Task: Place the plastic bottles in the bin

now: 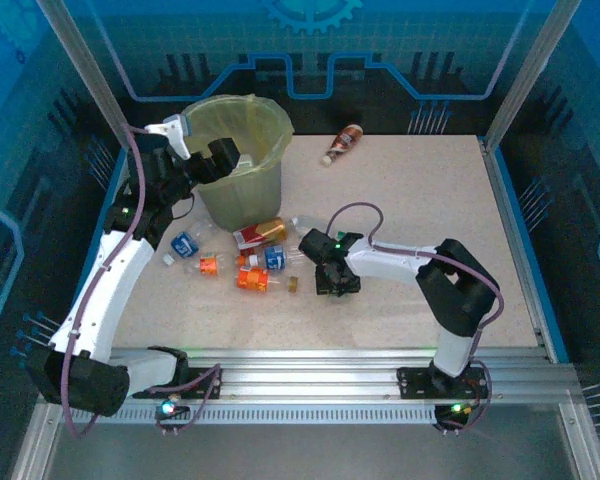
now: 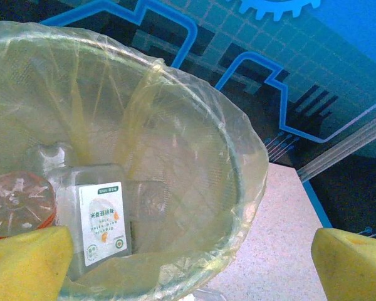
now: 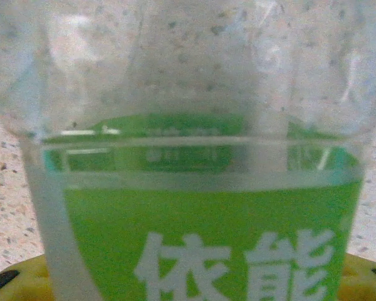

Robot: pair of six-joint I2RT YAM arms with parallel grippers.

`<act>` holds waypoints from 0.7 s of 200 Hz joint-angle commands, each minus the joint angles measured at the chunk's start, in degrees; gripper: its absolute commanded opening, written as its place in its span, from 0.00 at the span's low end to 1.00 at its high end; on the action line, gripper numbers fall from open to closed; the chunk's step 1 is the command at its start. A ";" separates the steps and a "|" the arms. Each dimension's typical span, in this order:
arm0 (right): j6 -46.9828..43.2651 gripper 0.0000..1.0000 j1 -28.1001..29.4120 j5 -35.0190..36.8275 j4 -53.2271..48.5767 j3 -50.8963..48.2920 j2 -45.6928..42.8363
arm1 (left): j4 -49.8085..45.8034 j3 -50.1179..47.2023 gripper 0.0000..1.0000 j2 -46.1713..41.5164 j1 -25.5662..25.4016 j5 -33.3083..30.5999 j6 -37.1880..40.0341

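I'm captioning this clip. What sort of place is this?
Probably an enclosed robot work cell in a lab or demo booth: aluminium frame posts hold blue panels printed with gear and circuit patterns, and a left arm and right arm are bolted to a rail at a speckled table.

The bin point(image 1: 242, 195) carries a translucent yellow-green liner point(image 2: 175, 132); the surface point(image 1: 430, 210) is beige with dark speckles. The clear bottle point(image 3: 200, 232) bears a bright green label with white characters.
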 commanded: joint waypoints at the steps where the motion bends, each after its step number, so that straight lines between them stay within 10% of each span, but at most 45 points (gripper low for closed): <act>1: -2.98 0.47 1.24 4.71 -1.28 -1.43 -6.05 | 1.44 -0.08 0.99 0.01 -0.14 2.59 -1.93; 140: -18.05 0.47 2.41 10.93 23.55 -15.75 -45.11 | 7.04 4.61 0.99 8.24 -8.52 32.78 -8.07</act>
